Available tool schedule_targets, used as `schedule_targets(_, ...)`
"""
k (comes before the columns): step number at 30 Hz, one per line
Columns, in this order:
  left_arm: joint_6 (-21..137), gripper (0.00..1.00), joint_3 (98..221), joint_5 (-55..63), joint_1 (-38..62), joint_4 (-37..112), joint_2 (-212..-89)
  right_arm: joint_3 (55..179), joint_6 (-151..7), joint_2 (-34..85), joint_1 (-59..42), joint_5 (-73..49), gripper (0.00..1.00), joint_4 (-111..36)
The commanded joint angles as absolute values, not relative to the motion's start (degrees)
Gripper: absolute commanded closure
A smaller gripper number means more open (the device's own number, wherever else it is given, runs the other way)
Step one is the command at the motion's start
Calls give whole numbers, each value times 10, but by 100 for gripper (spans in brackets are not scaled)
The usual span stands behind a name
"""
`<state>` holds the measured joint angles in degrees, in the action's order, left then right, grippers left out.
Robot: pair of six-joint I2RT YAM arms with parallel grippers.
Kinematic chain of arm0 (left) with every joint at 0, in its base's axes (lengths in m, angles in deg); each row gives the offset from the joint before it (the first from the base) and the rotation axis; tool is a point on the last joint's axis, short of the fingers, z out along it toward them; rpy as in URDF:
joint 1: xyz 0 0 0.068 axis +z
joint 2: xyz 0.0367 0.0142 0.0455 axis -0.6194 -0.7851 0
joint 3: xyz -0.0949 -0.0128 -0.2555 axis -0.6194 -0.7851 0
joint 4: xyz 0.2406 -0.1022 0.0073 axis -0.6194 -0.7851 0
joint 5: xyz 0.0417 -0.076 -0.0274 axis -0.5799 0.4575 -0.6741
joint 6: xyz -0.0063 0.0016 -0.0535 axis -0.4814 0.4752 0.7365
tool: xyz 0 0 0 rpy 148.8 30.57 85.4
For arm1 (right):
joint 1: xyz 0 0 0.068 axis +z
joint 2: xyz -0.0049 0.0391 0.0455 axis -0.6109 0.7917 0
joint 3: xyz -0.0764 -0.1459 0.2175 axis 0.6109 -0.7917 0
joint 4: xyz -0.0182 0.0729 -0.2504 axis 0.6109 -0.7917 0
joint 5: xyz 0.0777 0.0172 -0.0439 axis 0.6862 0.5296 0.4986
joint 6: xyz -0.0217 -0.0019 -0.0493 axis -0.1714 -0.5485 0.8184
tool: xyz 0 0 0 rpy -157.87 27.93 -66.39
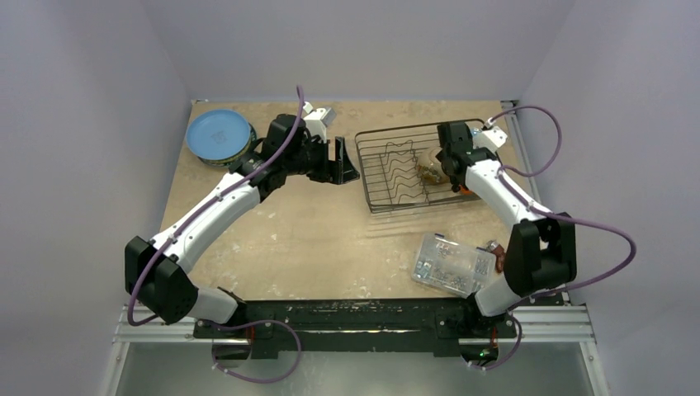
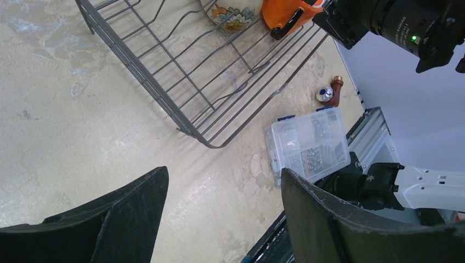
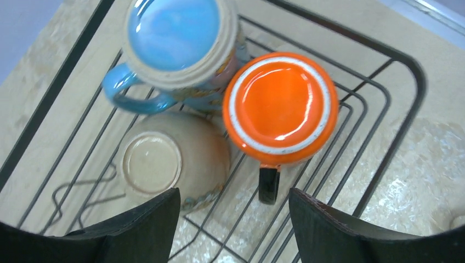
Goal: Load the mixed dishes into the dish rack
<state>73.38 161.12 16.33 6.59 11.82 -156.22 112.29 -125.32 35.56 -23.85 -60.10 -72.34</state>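
The black wire dish rack [image 1: 388, 165] stands at the back right, its wavy dividers bare. Inside its right end, upside down, sit the orange cup [image 3: 279, 107], the light-blue mug [image 3: 175, 41] and the beige bowl [image 3: 164, 161]. My right gripper [image 3: 233, 219] is open and empty just above them. The blue plate [image 1: 218, 134] tops a stack at the back left; the plates under it are mostly hidden. My left gripper [image 1: 340, 161] is open and empty between the stack and the rack, over bare table [image 2: 82, 137]. The rack also shows in the left wrist view [image 2: 181, 71].
A clear plastic box of small parts [image 1: 452, 264] lies at the front right, beside the right arm's base. A small brown and silver item [image 2: 329, 92] lies near it. Grey walls close the table's left, back and right sides.
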Motion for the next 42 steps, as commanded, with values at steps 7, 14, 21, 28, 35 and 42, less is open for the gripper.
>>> schedule_targets(7, 725, 26, 1634, 158, 62, 124, -1572, 1097, -1030, 366, -242, -317, 47, -490)
schedule_targets(14, 717, 26, 1636, 153, 62, 119, -1575, 1164, -1035, 468, -249, -228, 77, -471)
schedule_targets(21, 717, 26, 1640, 159, 62, 116, -1581, 1165, -1048, 507, -275, -265, 77, -485)
schedule_targets(28, 716, 26, 1643, 160, 63, 114, -1594, 1124, -1020, 451, -274, -258, 75, -453)
schedule_targets(35, 693, 25, 1653, 138, 76, 95, -1604, 1094, -939, 342, -253, -213, 51, -420)
schedule_targets(42, 653, 25, 1636, 62, 110, 104, -1618, 974, -842, 261, -164, -220, 27, -326)
